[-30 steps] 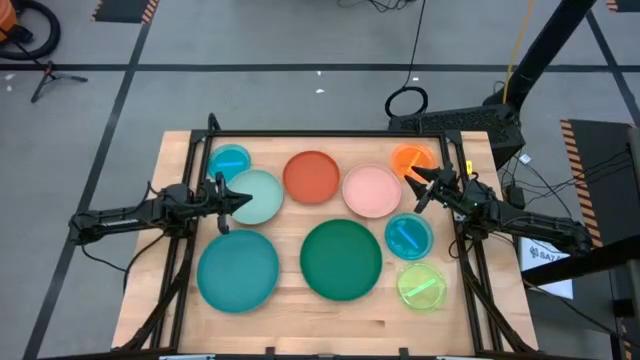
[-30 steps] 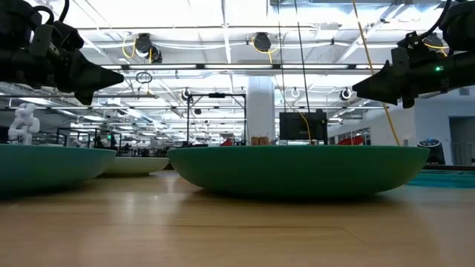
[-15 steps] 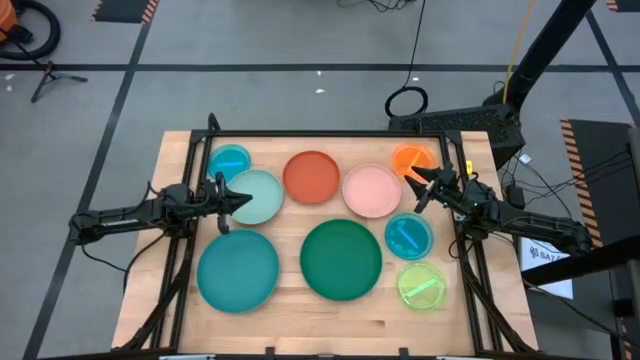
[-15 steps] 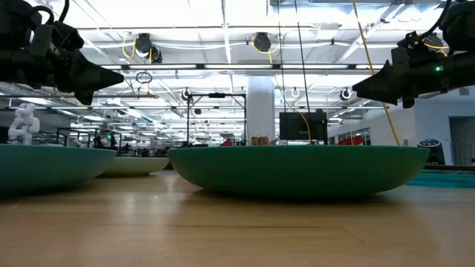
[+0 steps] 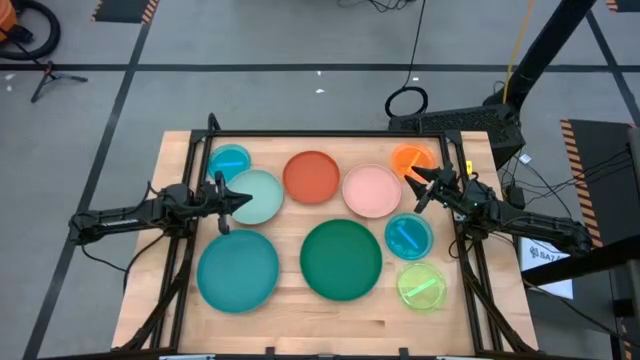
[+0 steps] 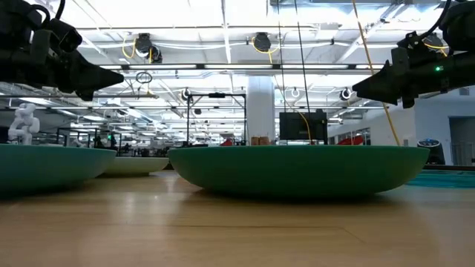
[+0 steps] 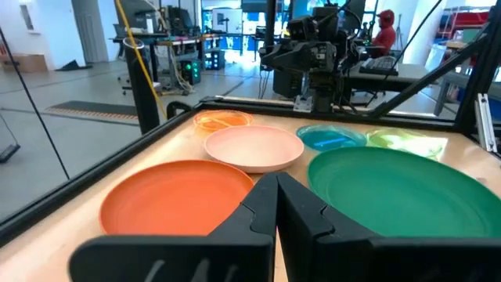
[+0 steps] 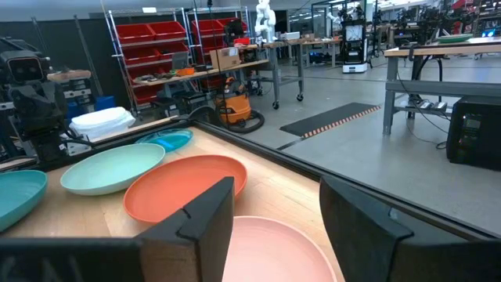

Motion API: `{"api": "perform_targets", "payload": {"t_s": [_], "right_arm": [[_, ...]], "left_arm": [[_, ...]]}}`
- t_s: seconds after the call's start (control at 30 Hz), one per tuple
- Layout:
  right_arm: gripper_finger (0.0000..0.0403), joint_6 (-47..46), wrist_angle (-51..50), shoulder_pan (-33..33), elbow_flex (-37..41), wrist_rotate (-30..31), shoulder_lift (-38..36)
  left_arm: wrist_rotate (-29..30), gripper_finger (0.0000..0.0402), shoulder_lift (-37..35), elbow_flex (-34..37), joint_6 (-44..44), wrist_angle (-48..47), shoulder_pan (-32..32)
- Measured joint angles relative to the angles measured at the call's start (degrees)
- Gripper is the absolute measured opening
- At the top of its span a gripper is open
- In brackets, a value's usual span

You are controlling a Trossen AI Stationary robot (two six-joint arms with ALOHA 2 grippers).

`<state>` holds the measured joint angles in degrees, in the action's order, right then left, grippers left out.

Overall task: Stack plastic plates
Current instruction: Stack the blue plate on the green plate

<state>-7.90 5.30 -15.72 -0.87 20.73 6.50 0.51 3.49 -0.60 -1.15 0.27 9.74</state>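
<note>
The left gripper (image 5: 224, 203) hangs clenched and empty over the near edge of the mint plate (image 5: 254, 196). The right gripper (image 5: 418, 187) is partly open, holding nothing, between the orange plate (image 5: 411, 158) and the pink plate (image 5: 372, 191). All plates lie separately on the bench (image 5: 300, 310): red-orange plate (image 5: 311, 176), dark green plate (image 5: 341, 260), teal plate (image 5: 238, 270), two blue plates (image 5: 409, 236) and a lime plate (image 5: 421, 286). Nothing has shifted from the earlier frames.

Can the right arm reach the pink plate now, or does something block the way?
Probably yes. The right tool hangs open beside the pink plate, above the table, and nothing lies on that plate or between the two.
</note>
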Motion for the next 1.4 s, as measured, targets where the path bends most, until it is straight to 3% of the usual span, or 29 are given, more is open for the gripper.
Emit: {"api": "perform_targets", "payload": {"t_s": [0.37, 0.47, 0.63, 0.87, 1.0, 1.2, 1.4], "right_arm": [[0.0183, -0.1, 0.0, 0.0, 0.0, 0.0, 0.0], [0.0183, -2.7, 0.0, 0.0, 0.0, 0.0, 0.0], [0.0183, -8.5, 0.4, 0.0, 0.0, 0.0, 0.0], [0.0183, -7.6, 0.4, 0.0, 0.0, 0.0, 0.0], [0.0183, -7.5, 0.4, 0.0, 0.0, 0.0, 0.0], [0.0183, -13.4, 0.4, 0.1, 0.0, -0.6, 0.0], [0.0183, -18.8, 0.4, 0.1, -2.3, -10.8, 0.0]], "left_arm": [[0.1, 0.0006, 0.0, 0.1, -0.8, 4.9, 0.0], [0.1, 0.0006, 0.0, 0.1, -6.6, 7.3, 0.0], [0.1, 0.0006, 0.0, 0.1, -25.4, 10.5, 0.0], [2.6, 0.0006, 0.0, 0.1, -26.0, 11.8, 0.0], [2.6, 0.0006, 0.0, 0.1, -34.9, 11.8, 0.0], [2.6, 0.0006, 0.0, 0.1, -30.0, 11.8, 0.0], [2.6, 0.0006, 0.0, 0.1, -28.7, 11.9, 0.0]]}}
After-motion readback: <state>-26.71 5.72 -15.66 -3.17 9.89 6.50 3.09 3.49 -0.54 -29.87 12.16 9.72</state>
